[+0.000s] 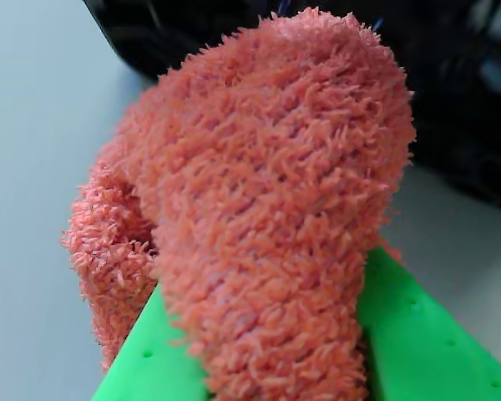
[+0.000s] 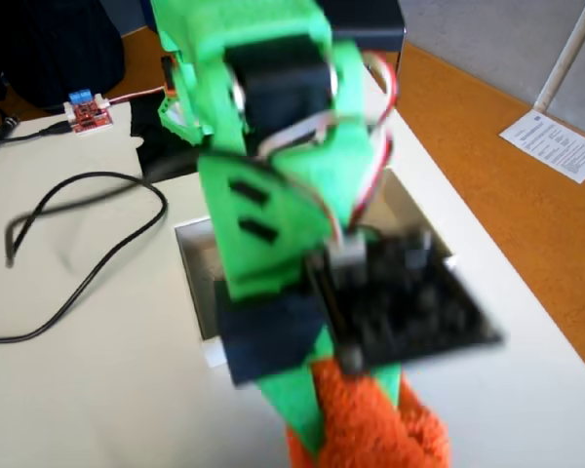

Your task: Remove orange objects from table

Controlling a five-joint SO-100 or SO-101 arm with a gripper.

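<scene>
Wrist view. Item: orange bundle (image 1: 267, 209), fuzzy terry cloth, filling most of the frame. It sits wedged between the two green fingers (image 1: 426, 351) of the gripper (image 1: 275, 368), which are clenched on its lower part. A loose flap droops off the bundle's left side. Behind the bundle: a dark mass (too blurred to name) and pale table (image 1: 33, 125).

Fixed view. Item: green arm (image 2: 273, 146), blurred, covering the middle of the scene. The orange bundle shows just below the gripper (image 2: 346, 429), at the frame's bottom edge over the table (image 2: 97, 370). Whether it touches the surface, you cannot tell. White box (image 2: 200, 263) lies just beyond the bundle, behind the arm; black cable (image 2: 97, 214) and red board (image 2: 88, 114) lie farther off.

Handling advice: keep your squeeze firm, lift straight, and mind the drooping flap, which could snag the box rim.
</scene>
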